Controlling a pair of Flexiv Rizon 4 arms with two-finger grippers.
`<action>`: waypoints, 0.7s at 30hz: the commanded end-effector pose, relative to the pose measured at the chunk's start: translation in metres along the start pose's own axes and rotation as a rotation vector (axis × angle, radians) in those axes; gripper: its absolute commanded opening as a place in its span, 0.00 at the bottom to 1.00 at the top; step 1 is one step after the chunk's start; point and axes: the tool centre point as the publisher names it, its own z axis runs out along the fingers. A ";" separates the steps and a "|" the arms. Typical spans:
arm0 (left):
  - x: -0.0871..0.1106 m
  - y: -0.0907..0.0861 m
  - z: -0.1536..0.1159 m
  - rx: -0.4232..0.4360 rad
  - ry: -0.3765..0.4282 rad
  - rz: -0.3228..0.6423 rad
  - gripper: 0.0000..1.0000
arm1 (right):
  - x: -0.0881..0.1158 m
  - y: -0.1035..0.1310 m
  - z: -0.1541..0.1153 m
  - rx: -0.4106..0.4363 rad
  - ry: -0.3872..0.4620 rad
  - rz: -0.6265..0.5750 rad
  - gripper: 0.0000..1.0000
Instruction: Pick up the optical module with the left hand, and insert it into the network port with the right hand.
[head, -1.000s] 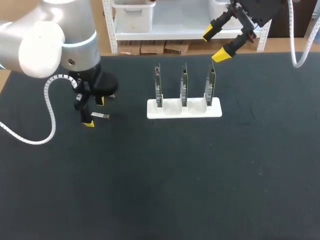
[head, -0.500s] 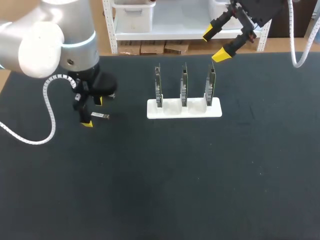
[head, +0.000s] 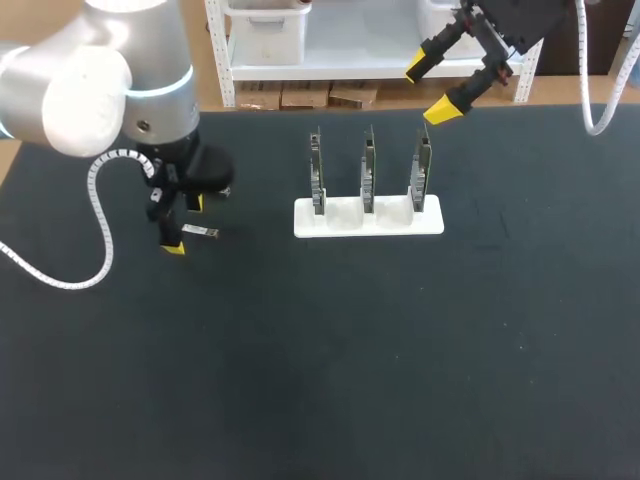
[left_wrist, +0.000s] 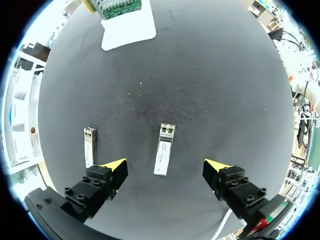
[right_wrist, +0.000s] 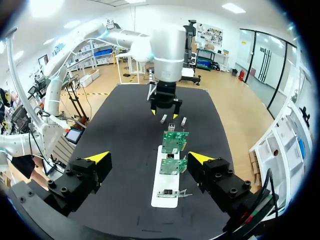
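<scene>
A black table (head: 400, 380) bears what seems a spare module (left_wrist: 89, 146).

Your stock: small silver metal optical module (left_wrist: 164, 148), dull sheen; black table surface (head: 400, 350), matt, finely speckled; white plastic stand (head: 345, 221), smooth.

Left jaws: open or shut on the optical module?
Open. On the left gripper, jaws stand apart either side of the optical module, which lies flat, untouched.

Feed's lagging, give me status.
Left gripper over module, jaws open, no grip. Right gripper high, jaws open. Spare module beside left jaw.
</scene>
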 end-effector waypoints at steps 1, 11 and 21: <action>-0.001 0.006 0.001 0.010 0.009 -0.002 1.00 | 0.000 0.002 0.000 0.006 -0.001 0.000 1.00; 0.002 0.009 0.007 0.006 0.013 -0.021 1.00 | 0.000 0.002 0.000 0.006 -0.001 0.000 1.00; 0.005 0.010 0.009 0.005 0.014 -0.029 0.46 | 0.000 0.002 0.000 0.006 -0.001 0.000 1.00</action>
